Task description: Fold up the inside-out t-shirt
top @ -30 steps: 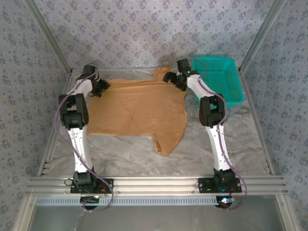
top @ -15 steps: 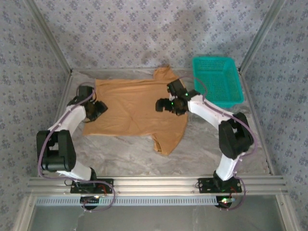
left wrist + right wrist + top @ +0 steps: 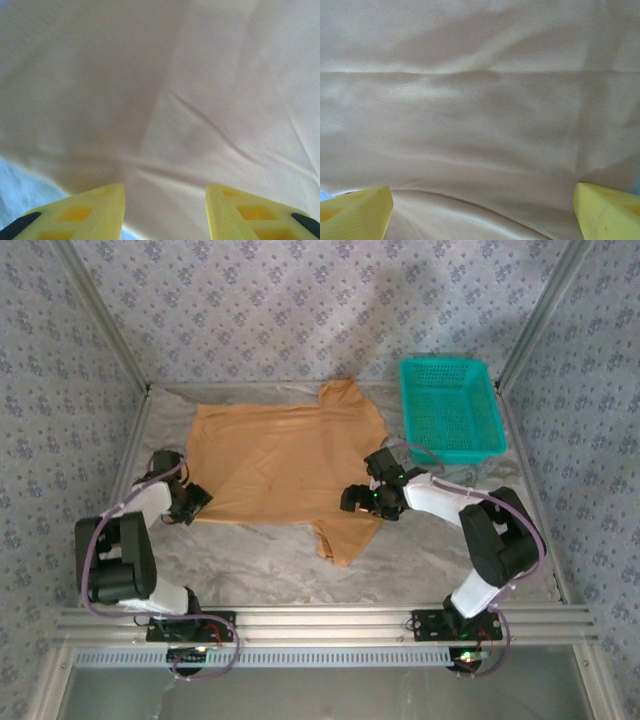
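Observation:
The inside-out t-shirt (image 3: 280,455) lies spread flat and tan-orange on the table, one sleeve pointing to the back and the other toward me. My left gripper (image 3: 192,502) hovers low at the shirt's near-left corner. In the left wrist view its yellow fingers (image 3: 95,210) stand apart over the cloth (image 3: 200,100), nothing pinched, so my left gripper (image 3: 165,215) is open. My right gripper (image 3: 355,500) sits over the shirt's near-right edge by the near sleeve. It is wide open (image 3: 482,215), and smooth cloth (image 3: 480,100) spans the gap between its fingertips (image 3: 355,212).
A teal basket (image 3: 450,410) stands at the back right, just clear of the shirt. Grey marbled table (image 3: 430,540) shows in front of and beside the shirt. Metal frame posts and patterned walls close in the sides and back.
Both arms have drawn back from the shirt's far edge to its near edge. The shirt still lies in much the same place.

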Motion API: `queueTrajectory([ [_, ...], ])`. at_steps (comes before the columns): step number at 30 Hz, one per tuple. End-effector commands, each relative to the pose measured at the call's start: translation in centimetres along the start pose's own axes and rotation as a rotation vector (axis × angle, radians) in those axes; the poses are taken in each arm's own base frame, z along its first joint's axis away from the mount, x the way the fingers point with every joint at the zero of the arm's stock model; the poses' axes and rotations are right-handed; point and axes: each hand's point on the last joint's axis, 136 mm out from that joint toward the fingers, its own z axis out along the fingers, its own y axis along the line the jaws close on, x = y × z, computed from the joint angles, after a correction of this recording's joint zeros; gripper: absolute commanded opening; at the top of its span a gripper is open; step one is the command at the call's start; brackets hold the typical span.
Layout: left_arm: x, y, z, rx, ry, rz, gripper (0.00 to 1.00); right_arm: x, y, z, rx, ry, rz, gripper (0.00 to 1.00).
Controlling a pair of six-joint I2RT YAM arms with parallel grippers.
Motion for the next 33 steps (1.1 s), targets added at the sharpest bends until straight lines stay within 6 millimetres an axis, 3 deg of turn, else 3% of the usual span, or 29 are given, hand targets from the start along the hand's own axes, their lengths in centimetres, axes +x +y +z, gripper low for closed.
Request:
queueTrajectory([
  [1,2.7,-3.2,-3.9,0.048,-0.081,0.145,0.45,0.0,-0.1,-2.1,-0.015,-0.010,0.028,0.95],
  [4,7.8,-7.5,-6.5,0.212,-0.092,0.288,0.41,-1.4,-0.3,-3.1,-0.039,-0.044,0.061,0.95],
  [7,13.9,-11.2,-7.4,0.407,-0.018,0.395,0.36,-2.5,-0.8,-3.1,-0.046,-0.047,0.098,0.95],
  [11,20.6,-14.0,-7.0,0.515,0.108,0.513,0.35,-4.0,-0.3,-3.0,-0.064,-0.048,0.103,0.95],
  [14,24.1,-15.5,-6.0,0.520,0.162,0.588,0.35,-4.4,0.4,-2.6,-0.068,-0.034,0.094,0.95],
  [18,26.6,-16.7,-4.2,0.492,0.221,0.599,0.33,-4.4,1.0,-2.2,-0.072,-0.023,0.083,0.94],
  [23,28.0,-16.4,-2.2,0.430,0.268,0.597,0.26,-4.6,1.2,-2.2,-0.073,-0.022,0.082,0.94],
  [33,30.6,-15.2,-1.1,0.385,0.326,0.585,0.25,-5.0,2.2,0.0,-0.063,0.021,0.069,0.94],
])
